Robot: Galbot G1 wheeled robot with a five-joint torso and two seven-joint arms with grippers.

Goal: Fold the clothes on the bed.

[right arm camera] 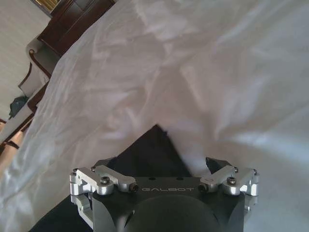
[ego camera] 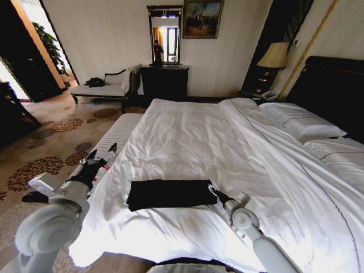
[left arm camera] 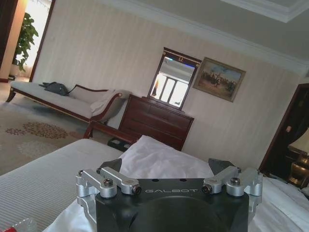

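Head view first: the clothes (ego camera: 170, 193), a black garment folded into a flat, wide rectangle, lie on the white duvet near the foot edge of the bed (ego camera: 227, 136). The right gripper (ego camera: 211, 188) sits low at the right end of that rectangle, its tip touching or just beside the fabric edge; from here I cannot tell how far its fingers are spread. The left gripper (ego camera: 102, 152) is held up over the bed's left edge, well apart from the clothes, pointing toward the far wall. White pillows (ego camera: 298, 120) lie at the dark headboard (ego camera: 335, 91) on the right. Against the far wall stand a dark dresser (ego camera: 165, 82) with a mirror (ego camera: 164, 34), and to its left a cushioned bench (ego camera: 105, 88).

Left wrist view: the left gripper (left arm camera: 168, 166) has its jaws spread wide with nothing between them; past them lie the white duvet (left arm camera: 159, 157), the dresser (left arm camera: 157, 121) and the bench (left arm camera: 63, 99).

Right wrist view: the right gripper (right arm camera: 161, 164) is likewise wide open and holds nothing. A pointed corner of the clothes (right arm camera: 154, 152) lies on the duvet (right arm camera: 193, 72) between and just ahead of its fingers, with rumpled white fabric beyond.
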